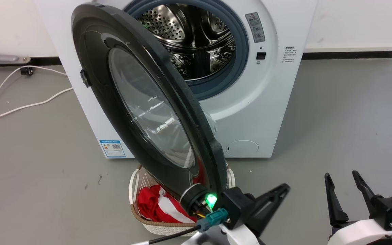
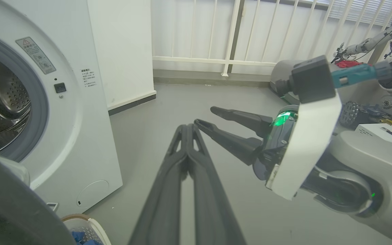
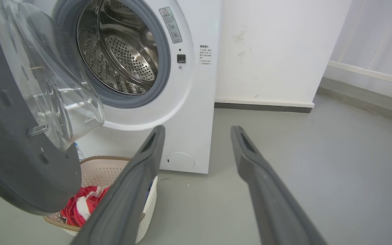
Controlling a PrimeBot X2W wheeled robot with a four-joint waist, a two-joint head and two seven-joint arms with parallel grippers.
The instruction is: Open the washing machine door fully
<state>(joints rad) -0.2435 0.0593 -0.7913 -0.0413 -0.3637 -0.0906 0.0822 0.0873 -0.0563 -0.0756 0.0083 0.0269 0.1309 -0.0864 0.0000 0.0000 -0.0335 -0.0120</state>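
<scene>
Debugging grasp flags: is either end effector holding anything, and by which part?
Nothing held. Left end effector shut on air, fingers clear of the washing machine door; right end effector open, empty.

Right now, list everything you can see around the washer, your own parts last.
washing machine: one, white, against the wall.
laundry basket: one, white, on the floor before the machine.
cloth: one bundle, red and white, in the basket.
washing machine door: one, glossy black with clear window, swung open above the basket.
cables: two runs, white, floor left of the machine.
left claw: one, dark, shut, by the door's lower edge.
right claw: one, dark, open, over bare floor.
</scene>
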